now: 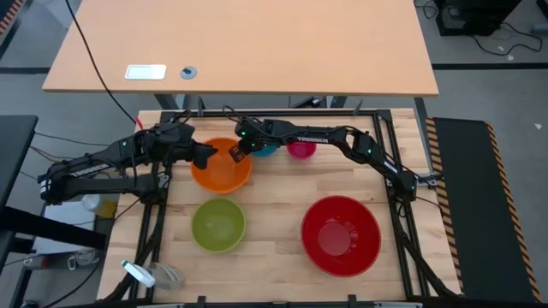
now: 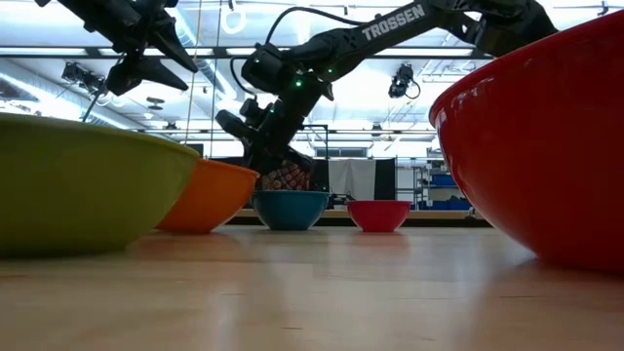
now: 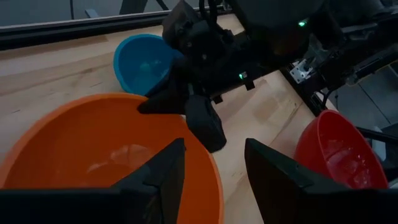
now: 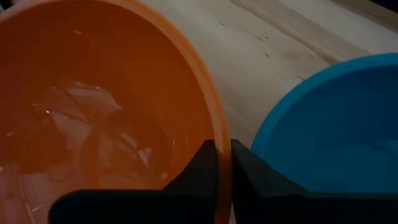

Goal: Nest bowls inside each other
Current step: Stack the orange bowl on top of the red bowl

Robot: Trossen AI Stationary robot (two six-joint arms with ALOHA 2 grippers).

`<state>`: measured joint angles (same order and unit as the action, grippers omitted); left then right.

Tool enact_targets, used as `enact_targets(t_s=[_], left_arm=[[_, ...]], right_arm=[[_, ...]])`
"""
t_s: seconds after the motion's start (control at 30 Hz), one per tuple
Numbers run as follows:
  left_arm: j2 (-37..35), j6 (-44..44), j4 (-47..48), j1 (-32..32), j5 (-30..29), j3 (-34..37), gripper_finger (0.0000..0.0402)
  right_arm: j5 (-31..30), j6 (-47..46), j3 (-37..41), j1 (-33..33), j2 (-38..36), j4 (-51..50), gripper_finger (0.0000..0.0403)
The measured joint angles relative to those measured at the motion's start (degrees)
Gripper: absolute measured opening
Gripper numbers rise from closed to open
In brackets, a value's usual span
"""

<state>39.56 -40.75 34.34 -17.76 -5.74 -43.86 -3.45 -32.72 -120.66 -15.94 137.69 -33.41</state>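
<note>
The orange bowl (image 1: 221, 167) stands at the table's far left, with the blue bowl (image 1: 267, 151) and the small pink bowl (image 1: 301, 149) to its right. The green bowl (image 1: 218, 224) and the large red bowl (image 1: 341, 235) stand nearer the front. My right gripper (image 4: 225, 163) reaches in from the right and is shut on the orange bowl. My left gripper (image 3: 212, 171) hangs open above the orange bowl's left side (image 3: 93, 155), touching nothing. My right gripper pinches the orange bowl's rim (image 4: 219, 134) on the side that faces the blue bowl (image 4: 329, 130), one finger inside the bowl and one outside. The fingers slant down from the table's right. The bowl's base is on the table (image 2: 200, 226).
The blue bowl sits right beside the held rim. Black frame rails (image 1: 390, 171) run along the table's sides. A white tool (image 1: 141, 274) lies at the near left corner. Bare wood (image 1: 274, 214) lies between the green and red bowls.
</note>
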Motion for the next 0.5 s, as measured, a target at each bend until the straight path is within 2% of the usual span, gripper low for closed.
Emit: enact_targets(t_s=[0.3, 0.5], left_arm=[[-2.5, 2.6, 1.4, 0.0, -1.0, 0.0, 0.0175], [-2.6, 5.3, 1.0, -0.1, -2.1, 0.0, 0.0205]], right_arm=[[1.7, 0.8, -2.3, -1.2, -1.7, -2.0, 0.0031], [1.8, 5.0, -4.9, -1.2, -5.4, -8.8, 0.0031]])
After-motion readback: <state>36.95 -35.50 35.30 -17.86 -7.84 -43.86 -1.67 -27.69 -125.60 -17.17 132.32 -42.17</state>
